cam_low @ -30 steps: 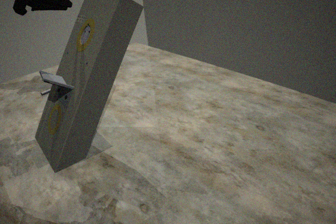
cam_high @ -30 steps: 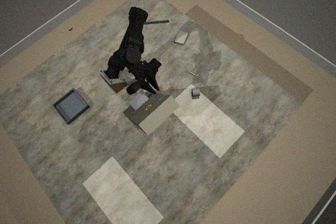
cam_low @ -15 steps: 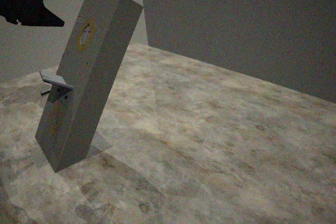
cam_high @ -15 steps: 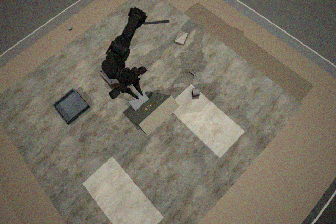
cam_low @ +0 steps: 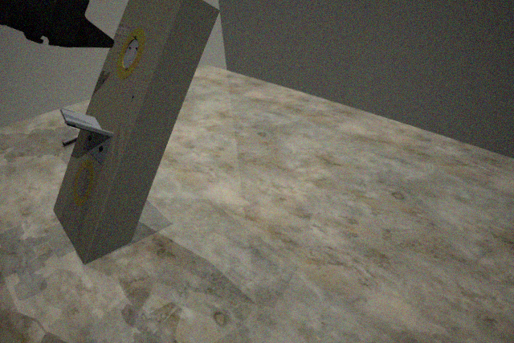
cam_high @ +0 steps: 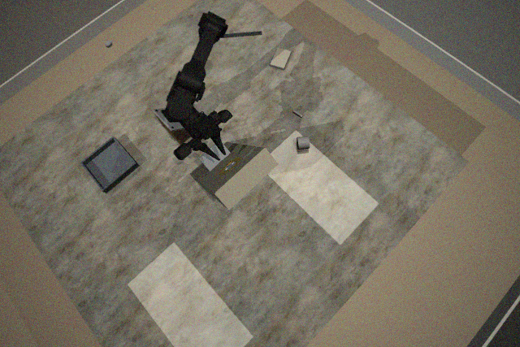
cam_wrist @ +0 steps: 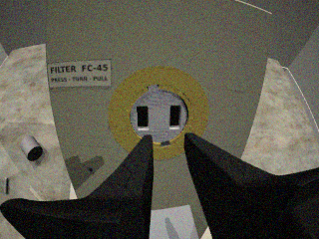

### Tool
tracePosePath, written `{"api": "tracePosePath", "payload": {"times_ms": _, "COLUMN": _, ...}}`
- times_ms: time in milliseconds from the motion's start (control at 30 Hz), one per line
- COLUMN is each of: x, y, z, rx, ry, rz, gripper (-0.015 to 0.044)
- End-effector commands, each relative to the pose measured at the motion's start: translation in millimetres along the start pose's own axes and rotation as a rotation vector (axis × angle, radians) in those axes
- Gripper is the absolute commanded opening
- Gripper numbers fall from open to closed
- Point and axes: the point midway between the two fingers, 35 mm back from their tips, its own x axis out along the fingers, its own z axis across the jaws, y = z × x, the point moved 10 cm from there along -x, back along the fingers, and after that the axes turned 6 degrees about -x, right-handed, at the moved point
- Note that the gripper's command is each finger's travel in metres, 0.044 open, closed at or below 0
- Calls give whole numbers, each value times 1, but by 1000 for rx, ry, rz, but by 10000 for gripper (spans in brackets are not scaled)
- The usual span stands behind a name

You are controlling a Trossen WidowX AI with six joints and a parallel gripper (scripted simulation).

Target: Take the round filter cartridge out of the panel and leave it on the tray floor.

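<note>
The round grey filter cartridge point(cam_wrist: 159, 118) point(cam_low: 130, 53) sits in the service panel point(cam_wrist: 229, 75) point(cam_low: 136, 132) point(cam_high: 248, 179) inside a yellow ring. Its two dark slots stand side by side and upright in the wrist view. My gripper point(cam_wrist: 168, 136) point(cam_high: 221, 155) is partly open with nothing between its fingers. In the wrist view its fingertips appear just below the slots, near the cartridge's lower edge. The exterior view shows a fingertip near the panel face beside the ring; whether it touches is unclear. The tray point(cam_high: 122, 177) is empty, left of the panel in the top view.
A light shelf point(cam_low: 83, 119) point(cam_wrist: 174, 221) juts from the panel below the cartridge. A second yellow ring lies lower on the panel. A grey cylinder point(cam_high: 302, 143) point(cam_wrist: 32, 148), a small rod point(cam_high: 297, 114), a pale block point(cam_high: 280, 58) and a dark bar point(cam_high: 243, 34) lie apart.
</note>
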Motion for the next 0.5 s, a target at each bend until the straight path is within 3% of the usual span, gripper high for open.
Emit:
{"api": "tracePosePath", "payload": {"times_ms": 0, "x": 7, "y": 1, "z": 0, "rx": 8, "ry": 4, "rz": 3, "gripper": 96}}
{"api": "tracePosePath", "payload": {"times_ms": 467, "x": 29, "y": 1, "z": 2, "rx": 9, "ry": -1, "rz": -6, "gripper": 96}}
